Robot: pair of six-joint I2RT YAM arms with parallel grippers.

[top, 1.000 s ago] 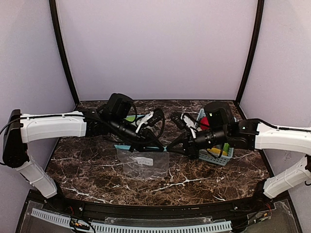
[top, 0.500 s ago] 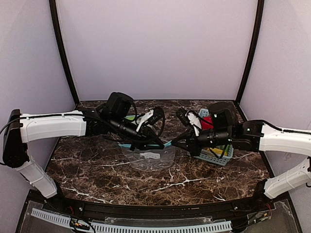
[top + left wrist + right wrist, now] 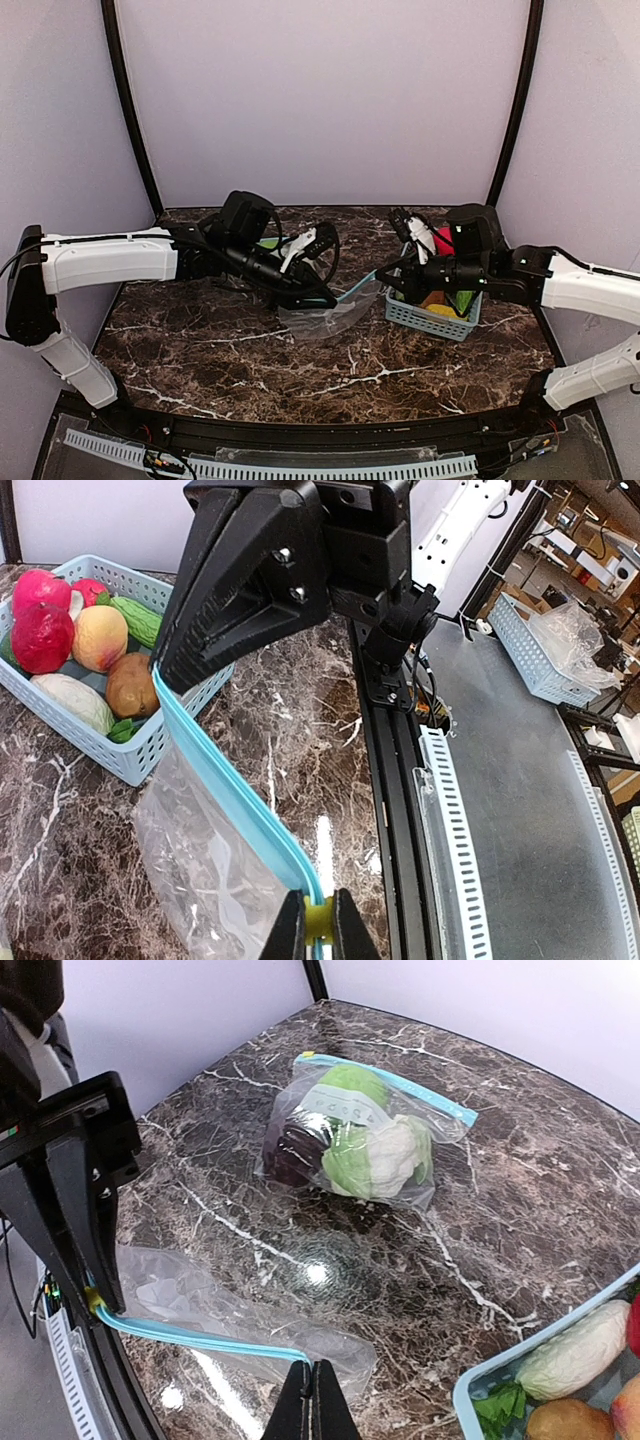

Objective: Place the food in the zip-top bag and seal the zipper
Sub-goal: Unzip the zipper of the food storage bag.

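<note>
Holding the zip-top bag (image 3: 195, 865) by its blue zipper strip (image 3: 235, 790), both grippers are closed. The left gripper (image 3: 318, 927) pinches a small yellow-green tab at one end and the right gripper (image 3: 311, 1385) pinches the other end. The food (image 3: 98, 637) lies in the basket (image 3: 150, 745) beside the bag. The bag film looks thin, soft and slippery, so I think the stiffer strip is the best place to hold. The toy pieces seem light, smooth and round, and may slip from fingers. Whether the zipper is open or sealed is hard to see. A second, filled bag (image 3: 355, 1140) lies further back, mostly hidden in the top view.
</note>
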